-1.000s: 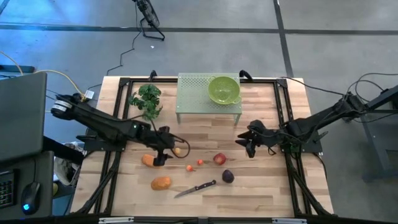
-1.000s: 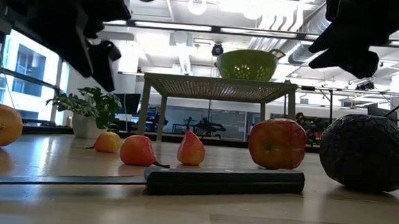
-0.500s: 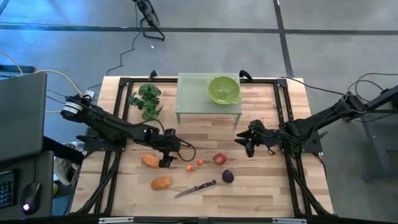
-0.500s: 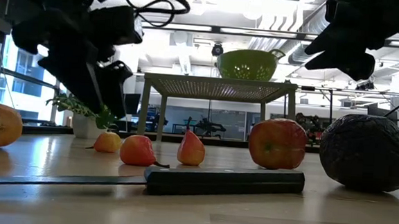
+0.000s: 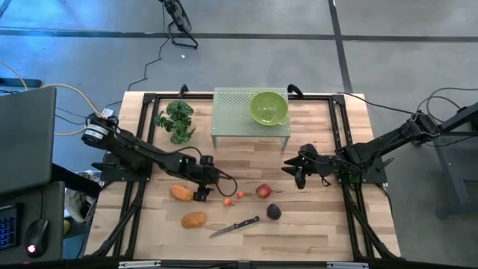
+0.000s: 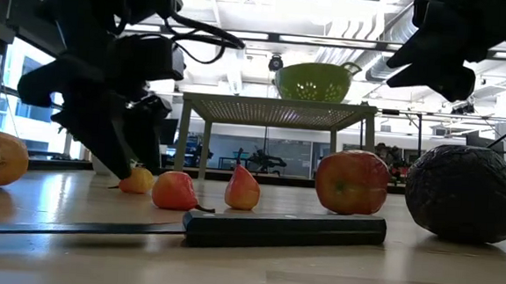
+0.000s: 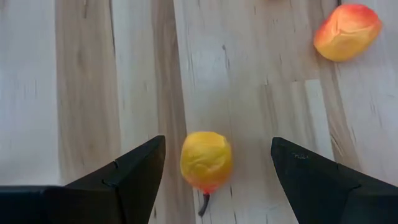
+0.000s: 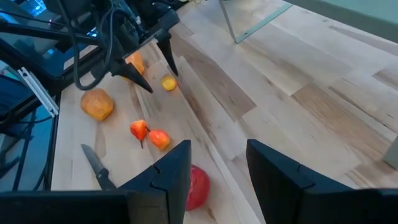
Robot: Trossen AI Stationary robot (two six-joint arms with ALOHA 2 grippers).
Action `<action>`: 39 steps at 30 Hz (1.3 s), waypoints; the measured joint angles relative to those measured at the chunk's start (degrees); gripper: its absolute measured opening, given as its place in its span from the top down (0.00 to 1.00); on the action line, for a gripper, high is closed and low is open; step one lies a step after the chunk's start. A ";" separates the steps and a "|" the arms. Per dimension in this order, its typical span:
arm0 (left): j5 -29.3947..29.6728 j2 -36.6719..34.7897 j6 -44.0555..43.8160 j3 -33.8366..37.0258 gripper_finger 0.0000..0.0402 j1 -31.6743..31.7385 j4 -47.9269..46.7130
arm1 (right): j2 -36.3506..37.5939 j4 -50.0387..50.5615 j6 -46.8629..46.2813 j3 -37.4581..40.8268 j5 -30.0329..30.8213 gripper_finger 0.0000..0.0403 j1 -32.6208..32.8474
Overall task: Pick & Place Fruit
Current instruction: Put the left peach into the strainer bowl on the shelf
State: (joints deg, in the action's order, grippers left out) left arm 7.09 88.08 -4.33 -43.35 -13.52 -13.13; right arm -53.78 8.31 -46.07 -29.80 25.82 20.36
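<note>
Left gripper (image 7: 214,177) stands left of centre in the high view, fingers wide, straddling the small yellow-orange fruit (image 7: 206,160) without touching; red round fruit (image 5: 264,191) centre; right gripper (image 5: 292,171) right of centre, partly parted, empty.

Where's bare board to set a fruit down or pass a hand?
Free: the strip between the green rack and the fruit row; the near right corner beyond the purple fruit. Crowded: the mid-left, where the open left pincer straddles a small yellow fruit beside an orange oval, small red fruits, knife.
</note>
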 joint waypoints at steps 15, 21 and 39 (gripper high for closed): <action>0.98 3.10 -0.28 -0.04 0.28 0.00 0.33 | 0.00 -0.04 -0.17 0.00 -0.02 0.63 0.00; 1.06 3.14 -0.64 -0.04 0.33 0.00 0.29 | 0.00 -0.01 -0.17 0.00 -0.02 0.63 0.00; 1.33 3.23 -0.43 -0.04 0.73 0.00 0.36 | 0.00 0.05 -0.17 -0.02 -0.02 0.63 0.00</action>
State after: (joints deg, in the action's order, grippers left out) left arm 8.43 91.31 -4.75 -43.40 -13.52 -12.78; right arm -53.78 8.36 -46.24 -29.82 25.80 20.36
